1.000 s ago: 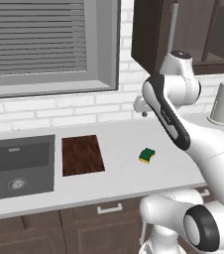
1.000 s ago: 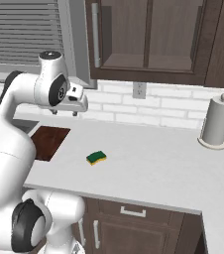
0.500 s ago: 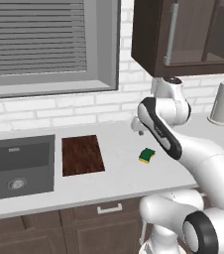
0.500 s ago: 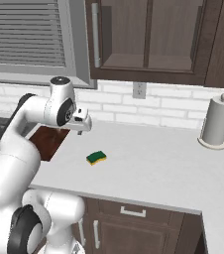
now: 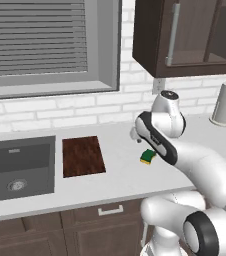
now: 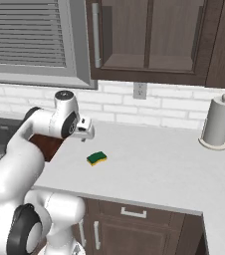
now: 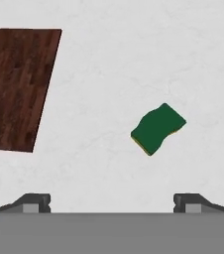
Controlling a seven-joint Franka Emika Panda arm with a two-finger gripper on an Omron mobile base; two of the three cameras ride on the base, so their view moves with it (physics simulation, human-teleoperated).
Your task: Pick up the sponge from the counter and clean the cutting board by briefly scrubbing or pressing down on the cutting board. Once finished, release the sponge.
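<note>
Below, in the hand view, we see the sponge (image 7: 157,129) lying green side up on the counter (image 7: 134,59), at about two o'clock from the gripper (image 7: 112,201), whose fingers stand wide apart and empty. Well apart at ten o'clock lies the cutting board (image 7: 15,84). We judge the sponge light, soft and compressible; we would pinch its two long sides.

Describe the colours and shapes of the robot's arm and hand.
The arm is built of thick, rounded, glossy white segments with dark grey-black bands and round caps at the joints. The hand is a small white block; its two fingertips are short, dark grey and squared.
</note>
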